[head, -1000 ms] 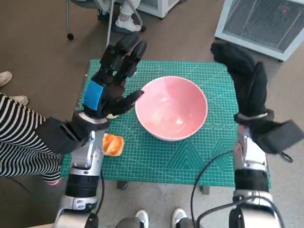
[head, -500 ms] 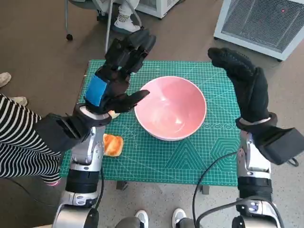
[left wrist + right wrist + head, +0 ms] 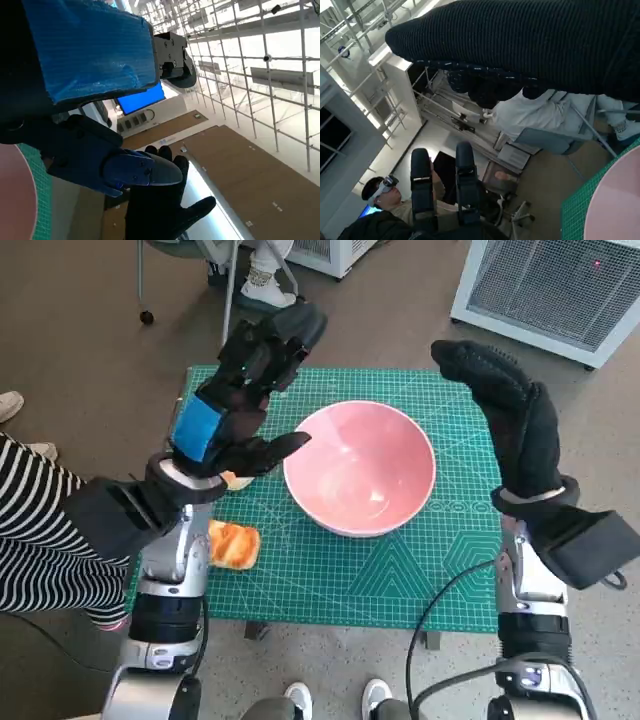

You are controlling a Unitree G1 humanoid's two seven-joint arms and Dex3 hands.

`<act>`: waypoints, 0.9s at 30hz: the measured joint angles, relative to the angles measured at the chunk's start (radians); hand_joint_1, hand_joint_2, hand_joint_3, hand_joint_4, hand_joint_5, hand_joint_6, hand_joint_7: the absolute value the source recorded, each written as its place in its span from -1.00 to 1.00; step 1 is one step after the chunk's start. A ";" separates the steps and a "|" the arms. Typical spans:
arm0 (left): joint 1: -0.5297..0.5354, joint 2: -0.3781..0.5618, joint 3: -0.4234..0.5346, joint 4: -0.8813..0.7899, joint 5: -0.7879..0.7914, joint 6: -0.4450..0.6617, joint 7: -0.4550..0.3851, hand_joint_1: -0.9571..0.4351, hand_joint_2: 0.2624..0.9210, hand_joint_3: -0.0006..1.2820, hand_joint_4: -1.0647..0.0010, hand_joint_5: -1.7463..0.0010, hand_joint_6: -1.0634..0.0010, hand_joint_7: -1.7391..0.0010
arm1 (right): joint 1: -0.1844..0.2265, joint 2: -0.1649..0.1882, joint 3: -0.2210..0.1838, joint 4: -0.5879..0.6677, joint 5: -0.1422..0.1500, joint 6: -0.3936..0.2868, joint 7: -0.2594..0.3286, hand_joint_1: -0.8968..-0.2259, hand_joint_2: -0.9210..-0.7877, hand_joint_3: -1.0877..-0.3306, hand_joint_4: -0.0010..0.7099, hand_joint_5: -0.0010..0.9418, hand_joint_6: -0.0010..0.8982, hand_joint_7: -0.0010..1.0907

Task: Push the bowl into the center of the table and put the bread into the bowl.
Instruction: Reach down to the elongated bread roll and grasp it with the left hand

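Two hands are raised above a small table (image 3: 400, 585) covered by a green cutting mat (image 3: 330, 580) with a printed grid; brown floor surrounds it. A white louvred appliance (image 3: 560, 290) stands on the floor beyond the table's far right corner, and the legs of a wheeled chair (image 3: 190, 280) with a person's shoes (image 3: 262, 282) show beyond the far left corner. A person's striped sleeve (image 3: 40, 540) enters from the left edge of the head view.

Pink bowl (image 3: 360, 468): upright and empty, sitting on the mat roughly at the table's centre.

Left hand (image 3: 235, 405): black with blue tape over its back, held above the mat just left of the bowl. Its fingers are spread and extended toward the far edge, the thumb pointing at the bowl's rim; it holds nothing, and whether the thumb touches the rim cannot be told.

Right hand (image 3: 505, 410): in the black knitted glove, raised over the table's far right part, beside the bowl and apart from it. Its fingers lie together, bent over to the left, grasping nothing.

Bread (image 3: 233, 544): an orange-brown piece lying on the mat near the front left corner, beside the left forearm and well apart from the bowl. A second small, pale piece (image 3: 237, 480) shows just under the left hand; what it is cannot be told.

In the right wrist view, a person wearing a headset (image 3: 377, 192) sits in the background.
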 measured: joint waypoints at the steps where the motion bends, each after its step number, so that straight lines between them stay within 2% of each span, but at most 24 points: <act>1: -0.004 0.021 0.001 0.011 0.023 -0.022 -0.001 -0.48 0.89 -0.63 0.67 0.99 1.00 0.37 | 0.000 0.000 0.001 0.000 -0.001 0.000 -0.002 -0.79 -1.00 -0.05 -0.42 -0.98 -0.90 0.05; 4: -0.021 0.114 -0.001 0.051 0.149 -0.104 0.004 -0.48 0.74 -0.73 0.65 0.99 1.00 0.41 | 0.000 0.000 0.004 -0.002 -0.003 0.000 -0.009 -0.79 -1.00 -0.05 -0.42 -0.98 -0.91 0.06; 5: -0.027 0.147 0.000 0.062 0.189 -0.121 0.010 -0.45 0.63 -0.79 0.65 0.99 1.00 0.40 | 0.000 0.000 0.005 -0.003 -0.003 0.000 -0.010 -0.80 -1.00 -0.05 -0.42 -0.98 -0.91 0.06; 7: -0.041 0.219 -0.001 0.083 0.274 -0.138 0.025 -0.42 0.53 -0.85 0.65 0.99 1.00 0.39 | 0.000 -0.001 0.005 -0.008 -0.003 0.000 -0.015 -0.81 -1.00 -0.05 -0.42 -0.98 -0.91 0.06; 9: -0.053 0.294 -0.003 0.102 0.357 -0.141 0.036 -0.20 0.43 -0.90 0.66 0.99 0.94 0.44 | 0.001 -0.002 0.005 -0.015 -0.004 0.000 -0.021 -0.82 -1.00 -0.05 -0.41 -0.98 -0.91 0.07; 13: -0.074 0.421 -0.027 0.088 0.497 -0.011 0.020 0.45 0.34 -0.98 0.74 1.00 0.58 0.83 | 0.004 -0.004 0.005 -0.019 -0.005 0.000 -0.032 -0.83 -1.00 -0.04 -0.41 -0.98 -0.91 0.08; 16: -0.085 0.476 -0.049 0.068 0.583 0.127 0.004 0.57 0.35 -0.98 0.76 1.00 0.49 0.90 | 0.006 -0.004 0.006 -0.019 -0.005 0.000 -0.039 -0.83 -1.00 -0.04 -0.41 -0.98 -0.91 0.08; 20: -0.097 0.510 -0.091 0.065 0.647 0.252 -0.014 0.67 0.38 -0.98 0.78 1.00 0.42 0.95 | 0.007 -0.003 0.010 -0.018 -0.019 0.000 -0.050 -0.83 -1.00 -0.04 -0.40 -0.98 -0.91 0.08; 27: -0.115 0.513 -0.151 0.102 0.655 0.301 -0.066 0.60 0.41 -0.98 0.81 1.00 0.41 0.98 | 0.011 -0.002 0.012 -0.018 -0.033 0.002 -0.061 -0.84 -1.00 -0.04 -0.40 -0.98 -0.92 0.09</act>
